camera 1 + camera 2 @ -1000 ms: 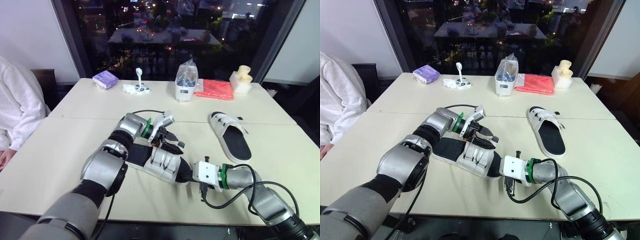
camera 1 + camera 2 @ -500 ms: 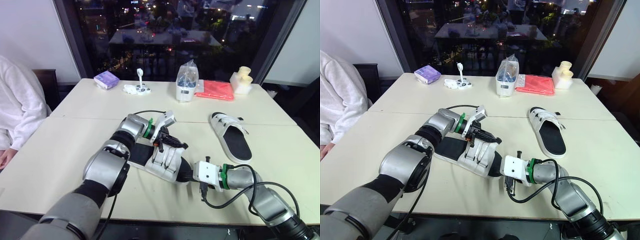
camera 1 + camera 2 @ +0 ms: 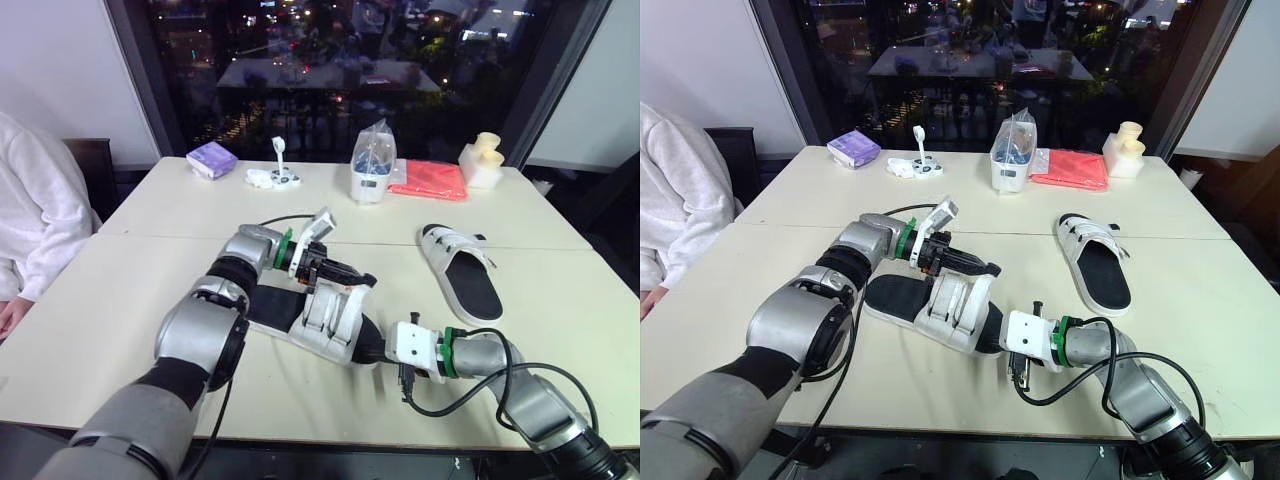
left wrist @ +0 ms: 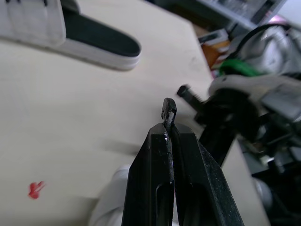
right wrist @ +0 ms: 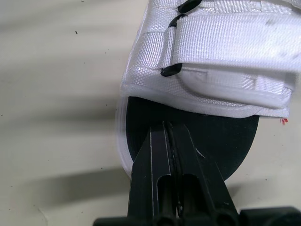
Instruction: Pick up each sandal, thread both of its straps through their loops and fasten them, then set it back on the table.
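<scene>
I cannot identify black tab (image 4: 168,107) pinched in left pincer (image 4: 170,128); right pincer (image 5: 170,128) closed at sandal (image 5: 221,42) toe; left wrist since rotated.

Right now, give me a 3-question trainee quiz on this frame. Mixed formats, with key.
1. True or false: the far sandal lies on the robot's left half of the table.
2. The right claw meets the near sandal at its: A) heel end, B) toe end, C) middle of the outer side.
3. Fill in: the left claw, above the near sandal's straps, has its fingers ____ (open/shut).

Key: 1 false, it lies on the robot's right. 2 B. 3 shut.
</scene>
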Tool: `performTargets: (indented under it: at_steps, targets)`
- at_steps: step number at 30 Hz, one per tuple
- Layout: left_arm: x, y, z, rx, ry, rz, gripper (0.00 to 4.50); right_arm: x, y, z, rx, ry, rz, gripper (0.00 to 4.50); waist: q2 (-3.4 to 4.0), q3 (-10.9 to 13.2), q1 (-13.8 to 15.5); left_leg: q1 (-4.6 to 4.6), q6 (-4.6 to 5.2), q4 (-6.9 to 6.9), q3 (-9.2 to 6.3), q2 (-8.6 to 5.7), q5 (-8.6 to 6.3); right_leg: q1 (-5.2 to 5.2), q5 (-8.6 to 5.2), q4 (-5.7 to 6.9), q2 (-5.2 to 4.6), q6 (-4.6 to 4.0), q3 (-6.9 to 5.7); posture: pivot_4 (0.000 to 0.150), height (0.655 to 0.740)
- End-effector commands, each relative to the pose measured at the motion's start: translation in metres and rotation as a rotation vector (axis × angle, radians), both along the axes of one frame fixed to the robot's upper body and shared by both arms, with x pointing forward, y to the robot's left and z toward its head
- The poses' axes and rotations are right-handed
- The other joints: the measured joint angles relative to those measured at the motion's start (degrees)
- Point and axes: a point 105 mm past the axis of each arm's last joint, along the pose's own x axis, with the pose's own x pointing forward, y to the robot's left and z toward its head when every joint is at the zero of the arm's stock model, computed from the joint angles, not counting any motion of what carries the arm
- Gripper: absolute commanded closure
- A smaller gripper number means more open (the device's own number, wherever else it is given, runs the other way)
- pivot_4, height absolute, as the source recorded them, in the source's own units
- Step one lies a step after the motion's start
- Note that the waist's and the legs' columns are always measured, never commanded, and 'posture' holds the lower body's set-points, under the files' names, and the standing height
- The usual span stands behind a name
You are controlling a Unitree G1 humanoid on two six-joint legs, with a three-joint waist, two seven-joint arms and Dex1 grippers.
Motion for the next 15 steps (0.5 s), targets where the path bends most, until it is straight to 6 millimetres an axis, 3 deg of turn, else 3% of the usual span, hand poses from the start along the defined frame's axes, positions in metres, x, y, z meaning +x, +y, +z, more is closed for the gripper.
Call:
performTargets:
  at_steps: [1,6,15]
  targets:
    - [0.001,0.0,0.036,-0.097,-0.072,-0.026,4.49,-0.002,-0.008,-0.019,-0.054,0.069,-0.029,4.5,0.0,0.0,0.0,0.0,0.0,0.0,0.0,0.0,0.0,0.0,0.0,0.01,0.0,0.0,0.0,0.15,0.74]
    - [0.003,0.007,0.035,-0.114,-0.087,-0.007,4.49,-0.003,-0.007,-0.019,-0.053,0.072,-0.026,4.5,0.0,0.0,0.0,-0.01,0.0,0.05,0.0,0.0,0.0,-0.03,0.0,0.08,-0.01,0.0,0.01,0.15,0.74]
    - [0.016,0.011,0.004,-0.005,-0.143,0.109,4.49,-0.004,-0.007,-0.02,-0.053,0.074,-0.024,4.5,0.0,0.0,0.1,-0.02,0.01,0.07,0.01,-0.01,-0.01,-0.04,0.0,0.1,-0.05,0.0,0.03,0.15,0.74]
